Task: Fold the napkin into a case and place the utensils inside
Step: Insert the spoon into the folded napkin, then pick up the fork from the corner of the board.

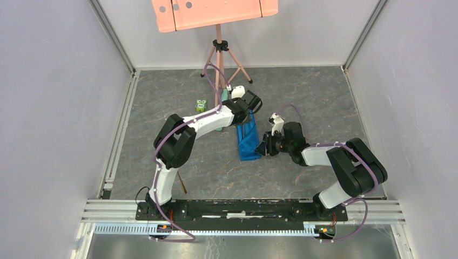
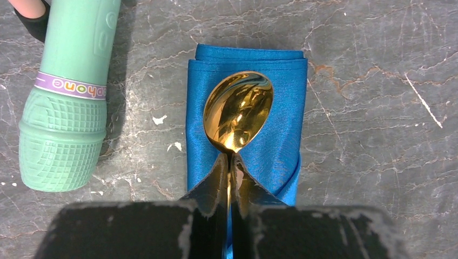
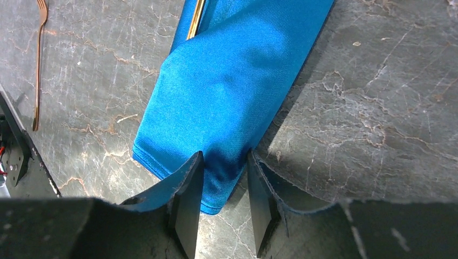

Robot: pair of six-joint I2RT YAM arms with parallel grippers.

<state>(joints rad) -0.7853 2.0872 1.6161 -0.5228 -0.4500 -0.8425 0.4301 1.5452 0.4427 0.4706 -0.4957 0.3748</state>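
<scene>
The napkin (image 1: 248,141) is bright blue cloth folded into a narrow long case on the grey table. My left gripper (image 1: 249,110) is at its far end, shut on the thin handle of the gold spoon (image 2: 238,110). The spoon's bowl lies over the case's folded end (image 2: 283,108), with the gripper (image 2: 229,157) just behind the bowl. The spoon's handle (image 3: 195,19) shows at a fold of the case. My right gripper (image 3: 222,159) is partly shut, its jaws on either side of the near corner of the case (image 3: 237,81). The gold fork (image 3: 38,65) lies apart on the table, left of the case.
A pale green tube (image 2: 70,91) lies just left of the case's far end. A small green toy (image 1: 201,105) sits further left. A tripod (image 1: 219,54) with a pink board (image 1: 213,12) stands at the back. The fork (image 1: 183,185) lies near the left arm's base.
</scene>
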